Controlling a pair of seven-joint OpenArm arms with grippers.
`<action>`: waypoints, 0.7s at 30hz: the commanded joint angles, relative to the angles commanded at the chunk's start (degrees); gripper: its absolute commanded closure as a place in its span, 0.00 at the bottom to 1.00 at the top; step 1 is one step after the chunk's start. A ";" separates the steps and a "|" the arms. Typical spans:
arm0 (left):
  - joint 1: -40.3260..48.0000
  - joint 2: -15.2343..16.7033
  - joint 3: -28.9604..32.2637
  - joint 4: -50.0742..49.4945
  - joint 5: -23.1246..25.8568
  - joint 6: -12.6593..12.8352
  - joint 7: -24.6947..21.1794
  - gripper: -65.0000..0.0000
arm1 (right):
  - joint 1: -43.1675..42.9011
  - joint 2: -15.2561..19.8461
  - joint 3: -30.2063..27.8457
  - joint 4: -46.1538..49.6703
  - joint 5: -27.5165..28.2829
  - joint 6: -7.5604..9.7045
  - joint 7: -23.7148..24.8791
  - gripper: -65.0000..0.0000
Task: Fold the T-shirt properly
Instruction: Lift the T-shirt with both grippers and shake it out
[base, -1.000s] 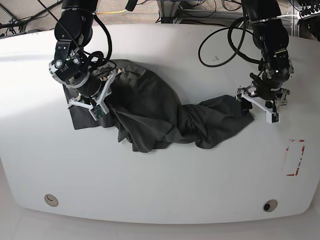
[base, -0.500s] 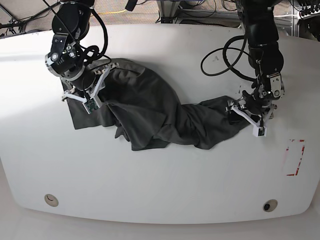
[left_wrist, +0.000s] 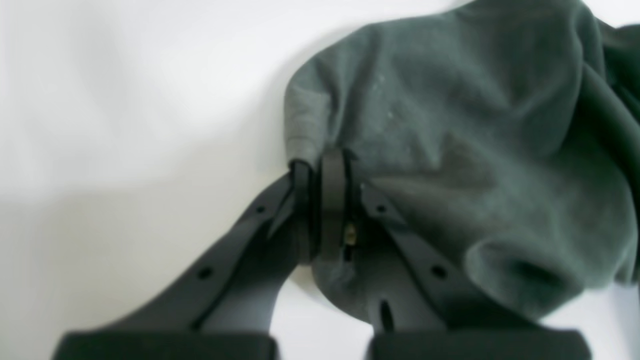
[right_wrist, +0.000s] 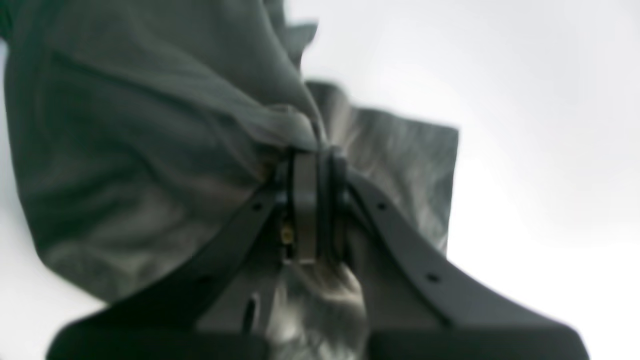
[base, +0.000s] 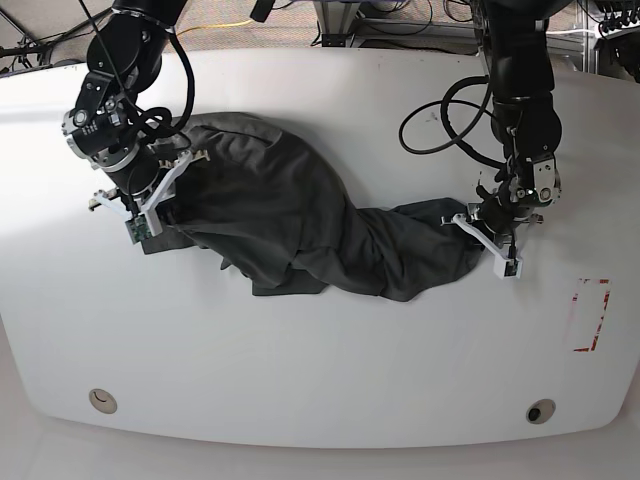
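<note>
The T-shirt (base: 300, 205) stretches lengthwise between the left gripper (left_wrist: 320, 160) and right gripper (right_wrist: 319, 155), each apparently closed on its cloth, despite blur.

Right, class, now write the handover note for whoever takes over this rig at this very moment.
Left gripper: shut on the narrow end of the T-shirt.
Right gripper: shut on a pinched ridge of the shirt at its broad end.
Shirt: spread across the table between the two arms, wrinkled and bunched, with layers overlapping.
Done: both grippers have hold of fabric; no neat fold shows.
Left: probably straighten the shirt, then fold it properly.
</note>
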 joint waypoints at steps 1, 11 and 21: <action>0.09 -0.62 -0.09 2.02 0.00 0.00 0.18 1.00 | 0.70 0.00 0.09 0.00 -0.09 0.00 0.00 1.00; -5.45 -5.89 -0.26 18.64 0.00 0.00 8.53 1.00 | 14.59 3.69 -0.26 -3.43 -0.09 0.00 -3.34 1.00; -17.49 -12.13 -0.26 22.95 0.00 -0.88 11.78 1.00 | 31.91 9.41 -5.63 -12.57 -0.09 0.00 -5.10 1.00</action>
